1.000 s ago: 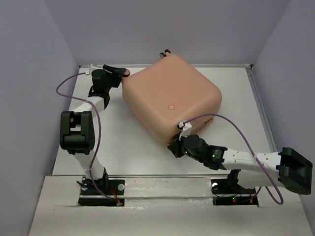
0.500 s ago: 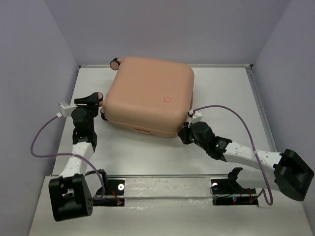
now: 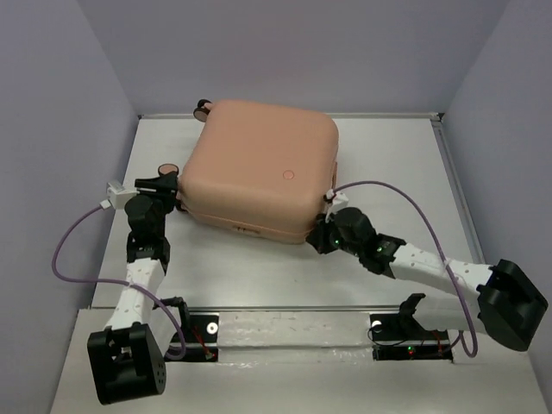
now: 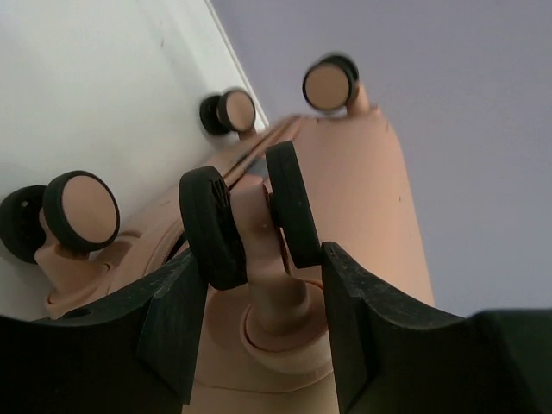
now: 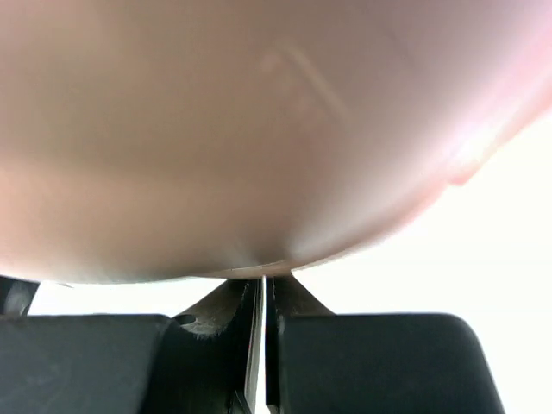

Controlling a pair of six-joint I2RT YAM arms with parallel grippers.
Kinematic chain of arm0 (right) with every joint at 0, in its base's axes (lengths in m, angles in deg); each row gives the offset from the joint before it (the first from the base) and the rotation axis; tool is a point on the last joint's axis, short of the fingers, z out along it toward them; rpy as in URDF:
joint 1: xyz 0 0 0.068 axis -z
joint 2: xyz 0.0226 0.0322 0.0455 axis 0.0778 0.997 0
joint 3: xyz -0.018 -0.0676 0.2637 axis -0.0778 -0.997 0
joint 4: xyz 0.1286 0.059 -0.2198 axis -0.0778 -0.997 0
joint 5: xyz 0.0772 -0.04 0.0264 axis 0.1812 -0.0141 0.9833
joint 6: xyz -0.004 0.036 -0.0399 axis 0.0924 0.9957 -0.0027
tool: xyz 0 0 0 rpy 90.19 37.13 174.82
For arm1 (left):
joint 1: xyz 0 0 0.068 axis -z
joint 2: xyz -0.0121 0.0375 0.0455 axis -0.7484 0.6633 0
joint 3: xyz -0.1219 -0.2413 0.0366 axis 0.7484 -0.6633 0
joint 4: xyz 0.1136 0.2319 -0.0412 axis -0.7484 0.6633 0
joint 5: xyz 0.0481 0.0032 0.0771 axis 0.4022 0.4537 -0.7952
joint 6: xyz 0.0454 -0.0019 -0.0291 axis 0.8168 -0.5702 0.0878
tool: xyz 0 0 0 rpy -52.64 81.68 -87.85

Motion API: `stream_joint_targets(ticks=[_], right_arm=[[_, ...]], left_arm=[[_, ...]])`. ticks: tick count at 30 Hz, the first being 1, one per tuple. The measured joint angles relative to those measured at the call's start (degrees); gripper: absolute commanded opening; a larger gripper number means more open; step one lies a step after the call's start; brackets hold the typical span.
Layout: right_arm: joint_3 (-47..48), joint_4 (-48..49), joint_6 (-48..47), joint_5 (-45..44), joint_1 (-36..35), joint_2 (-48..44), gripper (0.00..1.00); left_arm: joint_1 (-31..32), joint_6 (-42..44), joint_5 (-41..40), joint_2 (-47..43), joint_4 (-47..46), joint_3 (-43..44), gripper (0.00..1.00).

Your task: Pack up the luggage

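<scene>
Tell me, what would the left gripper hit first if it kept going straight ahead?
The luggage's twin black wheel, sitting right between the left gripper's open fingers; its peach stem looks nearest, though depth is unclear.

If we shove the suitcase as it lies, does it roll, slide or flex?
Probably stiff: the suitcase is a closed hard shell, no sag visible. Likely slides or pivots rather than rolls: it lies flat on the table, wheels sticking out sideways. The smooth curved shell looks slippery for the right tool, shut at its edge.
</scene>
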Motion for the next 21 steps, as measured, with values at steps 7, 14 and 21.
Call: stream_joint_targets(ticks=[7,14,21], right_arm=[[1.5,-6.6,-3.2,4.0,14.3,-4.9,0.07],[-3.6,-1.7,-3.2,7.4,15.9,-9.9,0.07],[-5.3,1.0,-2.9,9.0,16.5,-10.1,0.07]], left_arm=[[1.2,2.8,4.0,-5.2,5.6,-0.9,0.97],[4.2,16.8,5.6,-14.1,19.9,9.2,0.77],[20.3,24.7,3.2,-20.5,23.0,13.0,0.34]])
